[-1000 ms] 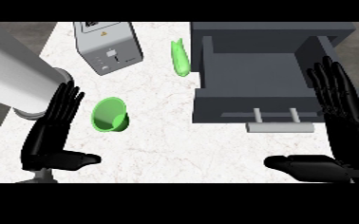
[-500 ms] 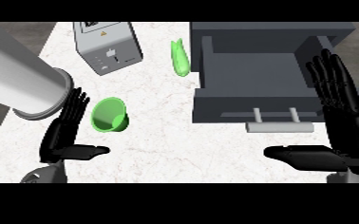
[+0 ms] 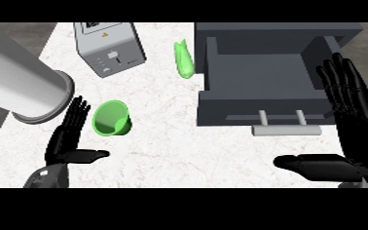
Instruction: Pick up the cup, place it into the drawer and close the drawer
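Observation:
A green cup (image 3: 112, 118) stands upright on the marble counter, mouth up. My left hand (image 3: 68, 139) is open just left of the cup, fingers up, thumb below it, not touching. The dark grey drawer (image 3: 266, 109) stands pulled open at the right, nothing visible inside, its pale handle (image 3: 285, 129) at the front. At the right edge my right hand (image 3: 343, 122) is open, fingers straight up beside the drawer's right wall, thumb stretched out to the left below the handle.
A grey toaster-like box (image 3: 109, 48) sits at the back left. A green elongated object (image 3: 184, 59) lies just left of the drawer. A large grey-white cylinder stands at the left side of the view.
My left hand has moved up and right, closer to the cup. The right hand has shifted slightly up along the drawer's right side. Cup and drawer have not moved.

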